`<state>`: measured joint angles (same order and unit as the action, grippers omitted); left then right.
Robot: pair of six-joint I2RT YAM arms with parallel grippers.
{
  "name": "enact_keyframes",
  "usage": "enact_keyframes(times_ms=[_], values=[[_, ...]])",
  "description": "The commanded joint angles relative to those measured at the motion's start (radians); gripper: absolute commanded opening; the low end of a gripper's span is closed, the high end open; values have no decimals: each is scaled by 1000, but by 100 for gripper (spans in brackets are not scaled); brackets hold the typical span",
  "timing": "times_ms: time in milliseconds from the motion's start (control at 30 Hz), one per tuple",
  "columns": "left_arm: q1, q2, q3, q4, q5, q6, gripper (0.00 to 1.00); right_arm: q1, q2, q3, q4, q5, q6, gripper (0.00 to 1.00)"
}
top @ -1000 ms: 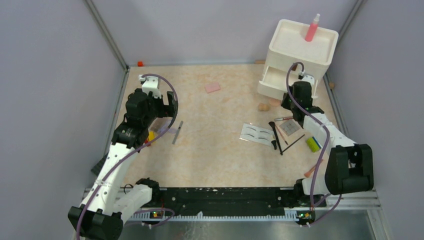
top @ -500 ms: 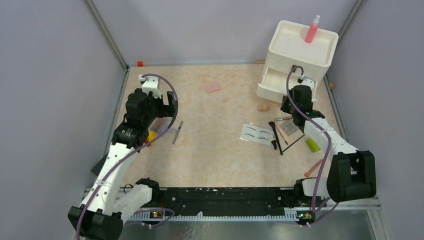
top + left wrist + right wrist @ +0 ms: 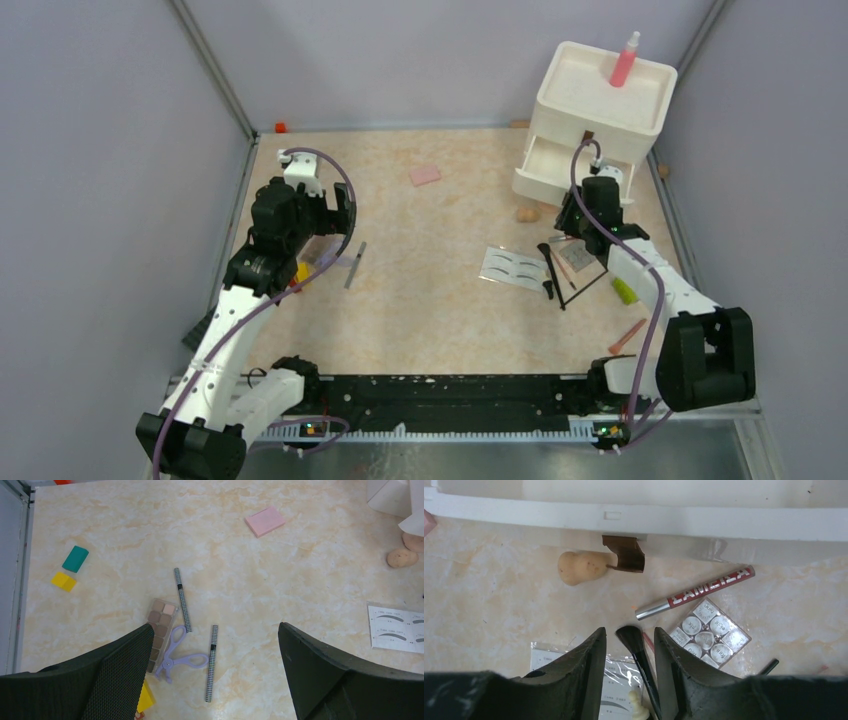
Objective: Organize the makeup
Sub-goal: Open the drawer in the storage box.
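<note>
Since the brush [image 3: 640, 655] lies just in front of the drawer unit [image 3: 600, 100], I hold my right hand [image 3: 629, 632] half-open and empty over its bristles, having just let go of the drawer's handle; left hand [image 3: 215, 626] is wide open, empty, far from the unit.

Teal block [image 3: 75, 559], yellow block [image 3: 64, 581]

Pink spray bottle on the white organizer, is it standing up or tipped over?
Upright. The pink spray bottle stands on its base in the top tray of the white organizer, cap up.
</note>
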<state>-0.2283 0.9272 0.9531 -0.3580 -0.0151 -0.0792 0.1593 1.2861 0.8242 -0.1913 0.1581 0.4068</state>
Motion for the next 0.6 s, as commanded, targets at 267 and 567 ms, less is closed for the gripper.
enact_keyframes(times_ms=[267,567], values=[[6,-18,-3,47,9,2,99,4,-117,181,-132,180,-34,54],[6,-10,-4,50,40,-2,99,-154,-24,294,-101,225,-88,63]])
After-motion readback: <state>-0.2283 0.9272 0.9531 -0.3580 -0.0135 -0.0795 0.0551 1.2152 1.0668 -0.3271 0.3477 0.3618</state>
